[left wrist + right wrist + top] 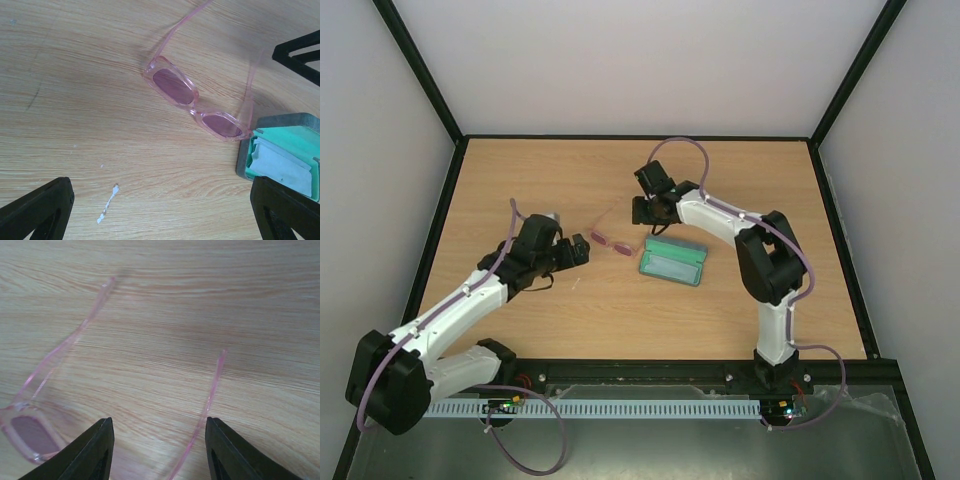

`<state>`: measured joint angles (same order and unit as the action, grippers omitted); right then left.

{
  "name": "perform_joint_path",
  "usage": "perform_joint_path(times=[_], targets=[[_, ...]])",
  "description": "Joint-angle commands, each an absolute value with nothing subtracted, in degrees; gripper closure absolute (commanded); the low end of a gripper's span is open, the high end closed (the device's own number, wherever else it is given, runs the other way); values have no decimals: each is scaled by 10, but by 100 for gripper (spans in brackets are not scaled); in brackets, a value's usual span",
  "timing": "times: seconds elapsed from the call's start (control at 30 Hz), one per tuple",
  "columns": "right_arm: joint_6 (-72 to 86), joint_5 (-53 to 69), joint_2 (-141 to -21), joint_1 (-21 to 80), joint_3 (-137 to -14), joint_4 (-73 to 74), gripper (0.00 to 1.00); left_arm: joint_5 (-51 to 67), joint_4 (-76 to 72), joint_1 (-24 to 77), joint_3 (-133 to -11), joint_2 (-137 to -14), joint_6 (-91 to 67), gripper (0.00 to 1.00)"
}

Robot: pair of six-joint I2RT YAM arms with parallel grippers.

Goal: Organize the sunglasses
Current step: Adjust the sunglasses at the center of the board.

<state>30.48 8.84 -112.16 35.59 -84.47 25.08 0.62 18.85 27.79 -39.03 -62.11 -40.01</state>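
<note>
The pink sunglasses (611, 240) lie unfolded on the wooden table, lenses toward the left arm, arms pointing toward the back. In the left wrist view the sunglasses (195, 100) lie just ahead of my open, empty left gripper (160, 217), which sits low beside them (585, 250). My right gripper (642, 212) is open and hovers over the glasses' arms. In the right wrist view one slender arm (212, 385) runs down between the fingers, close to the right finger (240, 452); the other arm (65, 347) and a lens (30, 432) lie to the left.
An open blue-grey case (672, 262) with a teal lining lies right of the glasses, touching their right end (243, 160). A light blue cloth (280, 162) lies inside it. A small white scrap (107, 204) lies on the table near the left gripper.
</note>
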Motion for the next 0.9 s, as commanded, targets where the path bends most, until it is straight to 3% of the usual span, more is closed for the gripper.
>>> perform_joint_path(times=[0.0,0.47,0.87], targets=[[314,57,-1144,355,-885,318,48,20,189,268,-376,-607,-390,1],[322,38,-1193,360,-880,347,42,45,159,257,-358,-617,-388,1],[323,56,-1244,360,-941,358,45,53,160,247,-356,-612,-383,1]])
